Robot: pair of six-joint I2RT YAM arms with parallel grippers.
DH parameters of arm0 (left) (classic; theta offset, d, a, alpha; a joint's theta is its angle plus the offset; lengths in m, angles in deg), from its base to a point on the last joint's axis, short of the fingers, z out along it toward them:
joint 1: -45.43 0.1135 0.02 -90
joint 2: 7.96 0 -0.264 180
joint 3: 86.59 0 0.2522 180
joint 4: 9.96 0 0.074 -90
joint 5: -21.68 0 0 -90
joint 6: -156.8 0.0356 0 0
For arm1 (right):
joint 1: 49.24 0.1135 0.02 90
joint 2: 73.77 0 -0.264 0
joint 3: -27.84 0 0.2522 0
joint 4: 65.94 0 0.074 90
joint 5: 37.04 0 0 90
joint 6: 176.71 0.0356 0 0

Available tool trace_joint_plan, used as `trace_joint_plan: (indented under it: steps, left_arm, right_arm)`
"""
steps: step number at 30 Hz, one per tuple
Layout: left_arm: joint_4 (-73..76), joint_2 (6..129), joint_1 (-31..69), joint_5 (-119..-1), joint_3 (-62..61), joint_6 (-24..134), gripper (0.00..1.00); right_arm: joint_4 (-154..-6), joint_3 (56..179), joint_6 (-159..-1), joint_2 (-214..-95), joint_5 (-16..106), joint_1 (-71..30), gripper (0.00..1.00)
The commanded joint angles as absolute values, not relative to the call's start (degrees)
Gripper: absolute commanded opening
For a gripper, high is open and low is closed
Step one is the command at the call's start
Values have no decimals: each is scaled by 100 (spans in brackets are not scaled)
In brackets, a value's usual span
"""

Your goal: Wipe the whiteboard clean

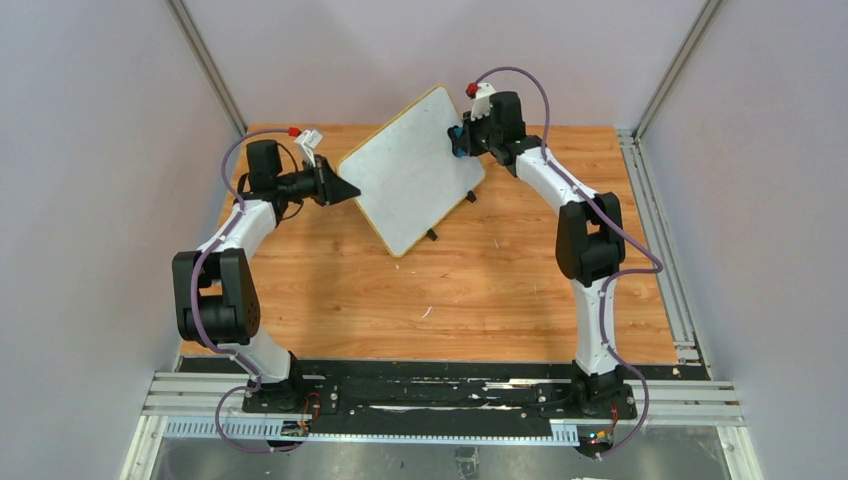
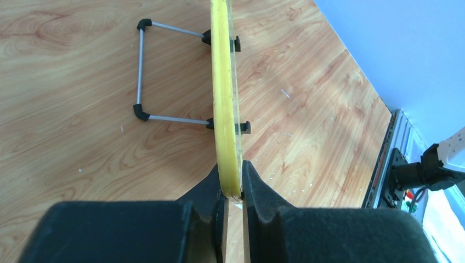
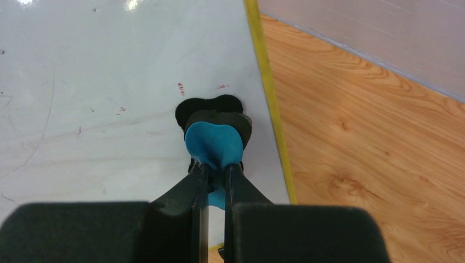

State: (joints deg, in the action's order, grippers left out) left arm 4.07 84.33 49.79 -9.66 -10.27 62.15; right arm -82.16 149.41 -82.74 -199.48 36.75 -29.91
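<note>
Yellow frame edge of whiteboard [image 1: 410, 175] sat pinched in your left tool [image 2: 232, 178]; right tool [image 3: 215, 169] clamped blue eraser [image 3: 214, 143] against faintly red-smudged white face.

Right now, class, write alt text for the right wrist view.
The right gripper, jaws shut, holds a blue eraser against the whiteboard near its yellow frame. Faint red smudges show beside the eraser; wooden table lies to the right.
</note>
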Motion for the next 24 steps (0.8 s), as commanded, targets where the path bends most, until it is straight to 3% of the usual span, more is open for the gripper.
trace_joint_plan:
  steps: [1, 24]
  left_arm:
    - [727, 8491, 4919, -1060, -1010, 6828, 0]
    - [795, 8496, 4919, -1073, -1008, 6900, 0]
  right_arm:
    - [-8240, 15459, -8389, -20211, 3802, -3131, 1]
    - [-7912, 15513, -8485, -19779, 3340, -3122, 1]
